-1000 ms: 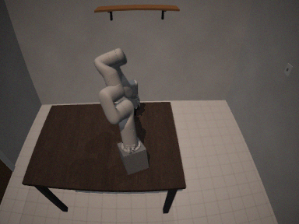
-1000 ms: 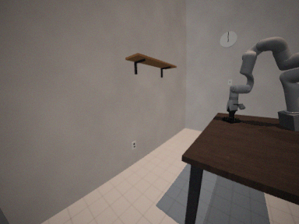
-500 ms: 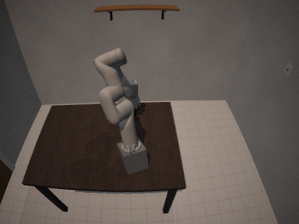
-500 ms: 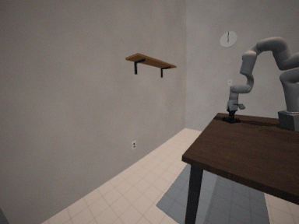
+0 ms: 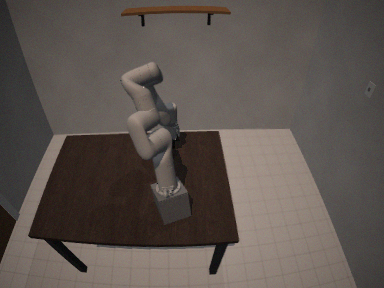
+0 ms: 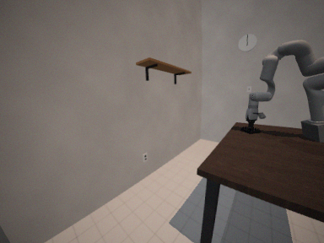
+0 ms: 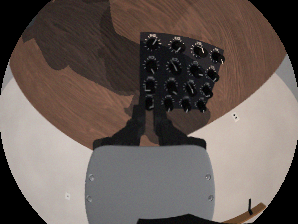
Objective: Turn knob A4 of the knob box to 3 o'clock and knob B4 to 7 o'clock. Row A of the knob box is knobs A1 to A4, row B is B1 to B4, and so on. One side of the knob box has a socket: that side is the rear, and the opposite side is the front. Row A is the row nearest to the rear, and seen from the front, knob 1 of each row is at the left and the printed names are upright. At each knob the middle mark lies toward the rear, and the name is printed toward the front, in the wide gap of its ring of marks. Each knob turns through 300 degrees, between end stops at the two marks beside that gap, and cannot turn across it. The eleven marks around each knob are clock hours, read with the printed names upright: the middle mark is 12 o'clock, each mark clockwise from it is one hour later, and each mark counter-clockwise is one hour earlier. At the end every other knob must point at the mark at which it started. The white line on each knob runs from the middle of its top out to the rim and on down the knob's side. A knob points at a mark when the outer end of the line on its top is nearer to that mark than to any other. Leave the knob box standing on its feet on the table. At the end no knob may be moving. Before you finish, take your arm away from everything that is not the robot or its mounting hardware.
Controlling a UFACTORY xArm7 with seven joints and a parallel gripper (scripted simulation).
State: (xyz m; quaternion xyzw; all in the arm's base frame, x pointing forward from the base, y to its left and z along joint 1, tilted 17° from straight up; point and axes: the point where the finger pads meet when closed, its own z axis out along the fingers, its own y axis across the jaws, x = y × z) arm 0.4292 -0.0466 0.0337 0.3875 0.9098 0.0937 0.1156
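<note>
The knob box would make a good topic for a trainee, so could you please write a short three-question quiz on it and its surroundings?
1. How many knobs does the knob box carry? a) nine b) twelve c) sixteen
2. True or false: a row of bottles stands on the wall shelf.
3. Fill in up or down: at the knob box, the gripper points ____.

Key: 1 c; 2 false; 3 down

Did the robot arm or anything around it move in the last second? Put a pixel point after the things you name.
Nothing visibly changed: the robot arm (image 5: pixel 144 140) (image 6: pixel 299 48) holds the same pose, its gripper (image 6: pixel 251 130) (image 7: pixel 149 103) down at the knob box (image 7: pixel 182 77) on the table (image 5: pixel 100 190) (image 6: pixel 270 169) (image 7: pixel 65 82). Any very small turn of a knob would be too fine to see from the earlier views.
</note>
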